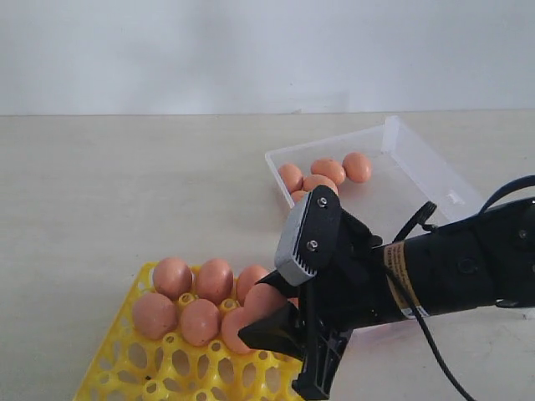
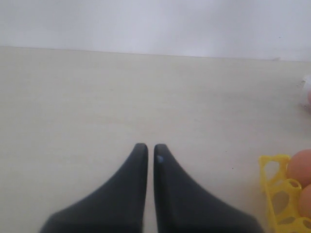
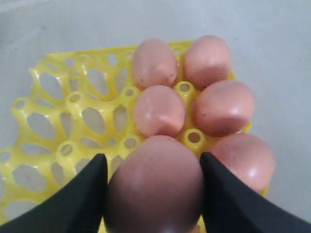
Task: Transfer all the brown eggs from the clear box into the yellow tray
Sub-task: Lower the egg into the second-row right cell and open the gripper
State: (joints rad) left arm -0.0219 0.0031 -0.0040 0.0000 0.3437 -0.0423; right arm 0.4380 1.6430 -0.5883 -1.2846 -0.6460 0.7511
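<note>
I watched from the side as the right fingers were clamped on one brown egg, a black finger pressed against either flank of it. They held it over the yellow tray in the lower middle of the exterior view, right beside the eggs already seated there. Whether it touched a cup yet, I could not tell.

The seated eggs filled the tray's far cells in two close rows, at least five of them; the nearer cups stood open.

Further back, in the upper right of the exterior view, lay the clear box – close beside the tray – with a few more brown eggs bunched in its left end, partly hidden behind the right arm.

The left fingers were together with only a sliver between the tips, empty, above bare table – the tray's corner showed just at the edge of the left wrist view.
</note>
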